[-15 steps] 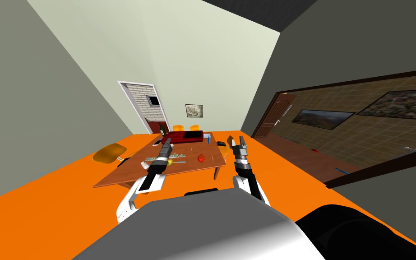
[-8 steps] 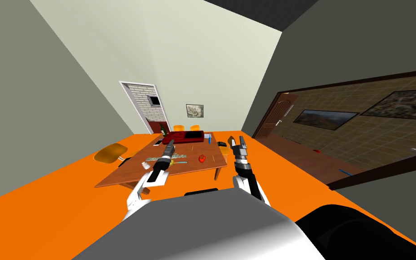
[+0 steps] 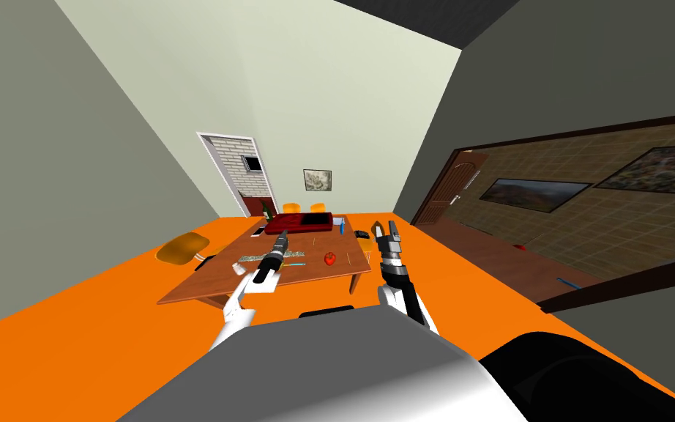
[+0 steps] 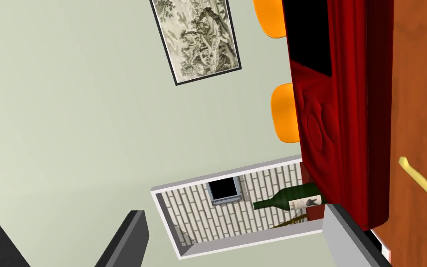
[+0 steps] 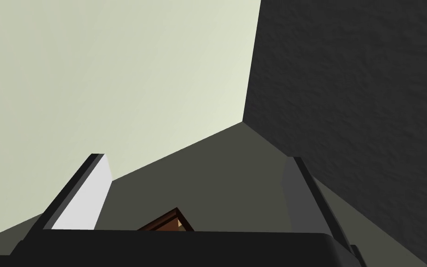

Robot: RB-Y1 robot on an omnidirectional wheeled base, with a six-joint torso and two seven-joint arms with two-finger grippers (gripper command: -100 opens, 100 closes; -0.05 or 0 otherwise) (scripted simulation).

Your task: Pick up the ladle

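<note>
- The step in hand looked like the approach, with nothing gripped: the left hand [image 3: 283, 234] hung over the counter [image 3: 204, 282], fingers spread and empty, aimed at the dark red tray [image 4: 342, 116] at the far end
- A slim yellow handle with a hooked tip, judged to be the ladle [image 4: 416, 178], lay flat on the counter short of that tray, off to one side of the fingers
- The right hand [image 3: 386, 230] stood spread and empty by the counter's right edge
- The next move would call for tipping the left hand down and across until its fingers straddled the handle
</note>
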